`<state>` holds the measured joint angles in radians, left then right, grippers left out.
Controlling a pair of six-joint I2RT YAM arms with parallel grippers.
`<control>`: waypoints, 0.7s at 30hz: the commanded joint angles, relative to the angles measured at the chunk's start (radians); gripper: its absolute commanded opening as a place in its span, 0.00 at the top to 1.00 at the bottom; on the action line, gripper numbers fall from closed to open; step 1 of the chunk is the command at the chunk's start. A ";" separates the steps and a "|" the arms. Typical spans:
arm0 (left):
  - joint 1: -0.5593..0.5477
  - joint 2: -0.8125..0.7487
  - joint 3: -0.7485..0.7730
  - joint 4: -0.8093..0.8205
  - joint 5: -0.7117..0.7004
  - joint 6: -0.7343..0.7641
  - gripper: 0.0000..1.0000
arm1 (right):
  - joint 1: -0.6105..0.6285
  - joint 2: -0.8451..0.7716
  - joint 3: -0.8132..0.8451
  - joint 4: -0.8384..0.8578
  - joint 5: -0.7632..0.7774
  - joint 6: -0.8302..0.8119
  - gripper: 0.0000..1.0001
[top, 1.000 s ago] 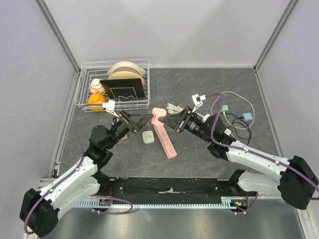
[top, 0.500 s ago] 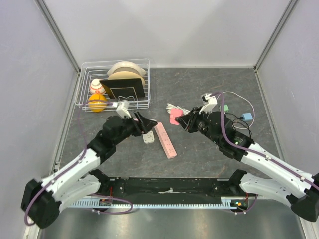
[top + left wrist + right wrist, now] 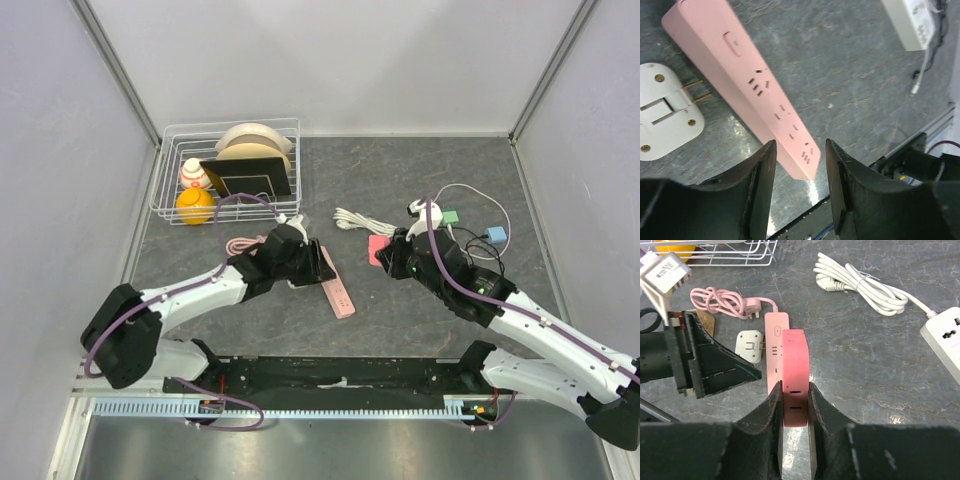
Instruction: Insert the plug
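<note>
The pink plug (image 3: 794, 371) is a flat pink block, and my right gripper (image 3: 795, 405) is shut on it and holds it above the table. In the top view the plug (image 3: 377, 249) hangs to the right of the pink power strip (image 3: 340, 292). My left gripper (image 3: 797, 185) stands open just over the strip (image 3: 755, 85), its fingers either side of the strip's near end and nothing between them. In the top view the left gripper (image 3: 318, 263) covers the strip's far end. A white adapter (image 3: 665, 120) lies beside the strip.
A wire basket (image 3: 160, 195) with dishes and a yellow ball stands at the back left. A coiled pink cable (image 3: 725, 302) lies near it. A white cable coil (image 3: 352, 217), a white power strip (image 3: 945, 340) and green (image 3: 452, 216) and blue (image 3: 495, 237) adapters lie at the right.
My left arm has swung right and down onto the pink strip. My right gripper has carried the plug to the right, away from the strip.
</note>
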<state>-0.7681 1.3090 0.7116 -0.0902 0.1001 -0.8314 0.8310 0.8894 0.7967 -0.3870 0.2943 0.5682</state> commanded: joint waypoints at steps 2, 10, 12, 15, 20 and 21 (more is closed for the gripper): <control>-0.005 0.087 0.045 -0.023 -0.068 0.008 0.50 | 0.000 0.011 0.044 -0.007 -0.012 -0.030 1.00; -0.005 0.174 0.071 -0.032 -0.091 0.000 0.68 | 0.000 0.066 0.058 -0.007 -0.104 -0.056 1.00; -0.005 0.180 0.060 -0.036 -0.097 -0.006 0.72 | 0.000 0.080 0.064 -0.009 -0.133 -0.060 1.00; -0.003 0.193 0.046 -0.043 -0.097 -0.015 0.76 | 0.003 0.123 0.079 -0.019 -0.194 -0.068 1.00; -0.002 0.237 0.040 -0.048 -0.096 -0.021 0.84 | 0.026 0.206 0.128 -0.073 -0.231 -0.074 1.00; -0.003 0.246 0.038 -0.048 -0.096 -0.023 0.87 | 0.033 0.216 0.139 -0.084 -0.228 -0.077 1.00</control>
<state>-0.7681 1.5097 0.7444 -0.1265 0.0525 -0.8352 0.8425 1.0702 0.8616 -0.4358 0.1093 0.5106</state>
